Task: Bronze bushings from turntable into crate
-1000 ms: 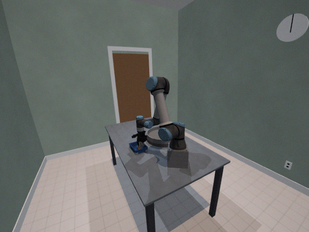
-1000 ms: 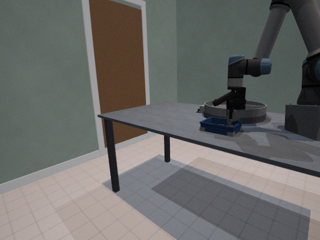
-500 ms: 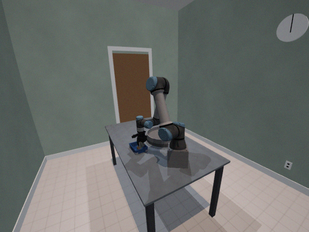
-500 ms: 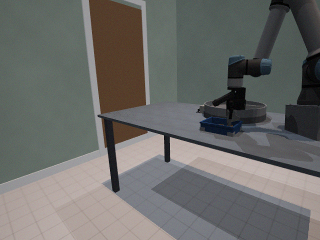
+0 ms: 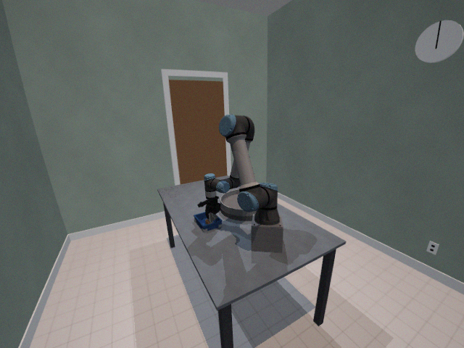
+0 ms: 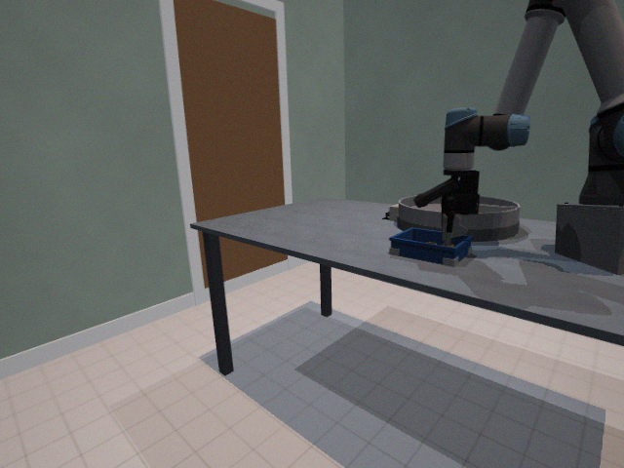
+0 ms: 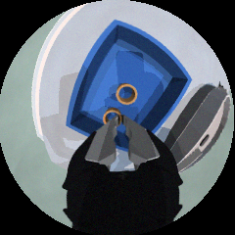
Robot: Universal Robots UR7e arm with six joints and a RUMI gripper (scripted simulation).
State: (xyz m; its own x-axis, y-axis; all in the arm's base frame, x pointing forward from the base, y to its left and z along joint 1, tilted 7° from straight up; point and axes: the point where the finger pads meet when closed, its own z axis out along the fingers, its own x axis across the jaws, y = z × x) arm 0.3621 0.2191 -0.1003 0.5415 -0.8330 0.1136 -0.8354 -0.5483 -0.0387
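The blue crate [image 5: 216,225] [image 6: 418,251] [image 7: 171,86] stands beside the round grey turntable [image 5: 234,212] [image 6: 488,224] [image 7: 190,115]. My gripper [image 5: 211,220] [image 6: 447,244] [image 7: 119,116] points down with its fingertips low inside the crate. It is shut on the wall of one bronze bushing [image 7: 106,117], with one fingertip inside the ring and one outside. Another bronze bushing [image 7: 126,102] lies apart on the crate floor, near the middle. The turntable's high rim and the arm hide its top, so I cannot see any steel bushings.
The crate walls rise around my fingers. The turntable rim stands close beside the crate and gripper. The grey table [image 5: 239,275] [image 6: 302,223] carries both, and the arm's base block [image 5: 267,238] [image 6: 589,236] stands on it past the turntable.
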